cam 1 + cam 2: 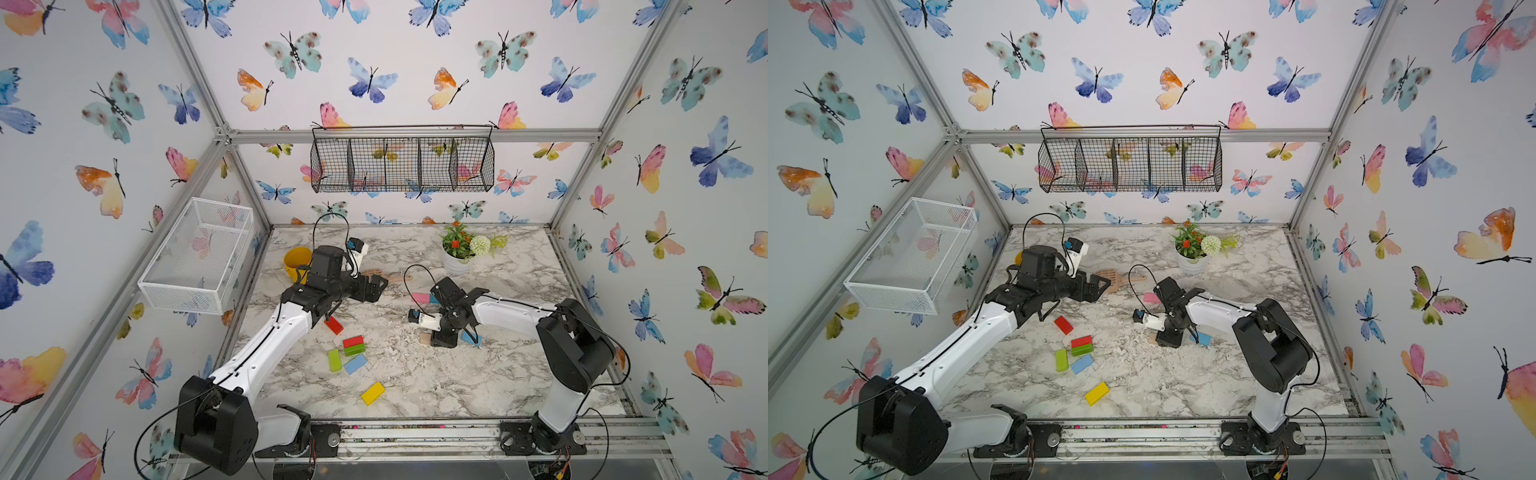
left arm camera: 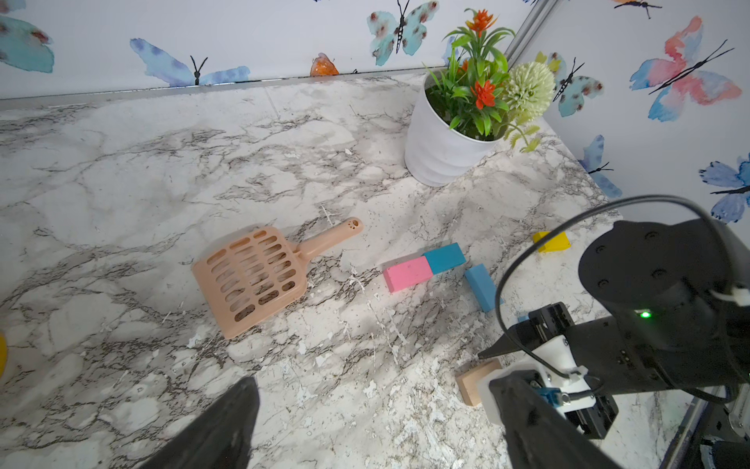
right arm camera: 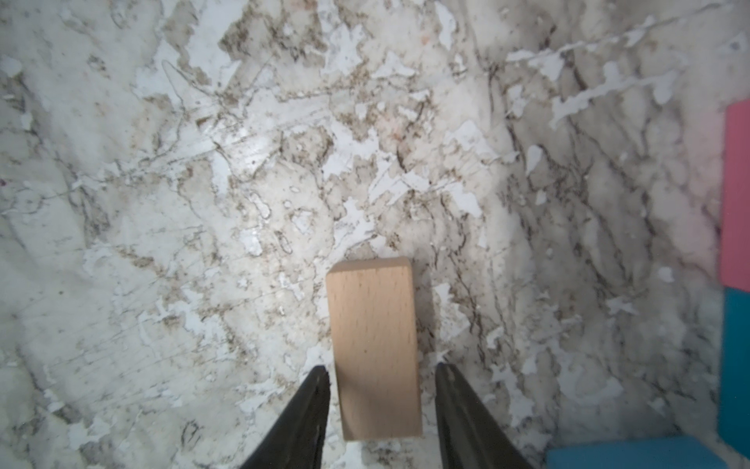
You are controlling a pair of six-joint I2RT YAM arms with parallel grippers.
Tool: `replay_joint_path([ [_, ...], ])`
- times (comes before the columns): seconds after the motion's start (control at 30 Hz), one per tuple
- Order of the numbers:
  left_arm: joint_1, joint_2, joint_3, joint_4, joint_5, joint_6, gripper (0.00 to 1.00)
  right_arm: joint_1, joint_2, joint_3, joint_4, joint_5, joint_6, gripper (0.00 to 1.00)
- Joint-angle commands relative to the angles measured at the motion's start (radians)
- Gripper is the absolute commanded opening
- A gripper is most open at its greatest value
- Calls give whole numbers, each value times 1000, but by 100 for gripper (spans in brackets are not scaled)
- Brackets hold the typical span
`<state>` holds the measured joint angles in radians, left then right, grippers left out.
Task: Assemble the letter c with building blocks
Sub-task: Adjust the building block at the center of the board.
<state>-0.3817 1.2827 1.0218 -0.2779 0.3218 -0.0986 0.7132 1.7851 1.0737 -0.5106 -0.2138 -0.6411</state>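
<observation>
Tan building block [image 3: 373, 349] lying flat on the marble table [image 1: 457, 386], right of centre; right gripper [image 3: 381, 366] astride its near end, jaws parted, a narrow strip of table visible between each fingertip and the block, so nothing gripped. Pink block [image 2: 408, 274] and teal block [image 2: 444, 258] end to end near the tan one, a light blue block [image 2: 481, 286] beside the teal one. Right arm bent at a raised elbow, wrist turned down, gripper pointing at the table. Left gripper [image 1: 377, 289] wide open and empty, held above the table near the slotted scoop [image 2: 253, 280]; left arm stretched forward, forearm roughly level. Red [image 1: 333, 325], green [image 1: 334, 360] and yellow [image 1: 372, 393] blocks scattered at the near centre.
</observation>
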Motion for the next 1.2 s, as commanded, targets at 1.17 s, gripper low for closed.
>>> replay_joint_path([
  [1.17, -3, 27, 14, -19, -43, -29, 92, 15, -154, -28, 153, -130, 615, 26],
])
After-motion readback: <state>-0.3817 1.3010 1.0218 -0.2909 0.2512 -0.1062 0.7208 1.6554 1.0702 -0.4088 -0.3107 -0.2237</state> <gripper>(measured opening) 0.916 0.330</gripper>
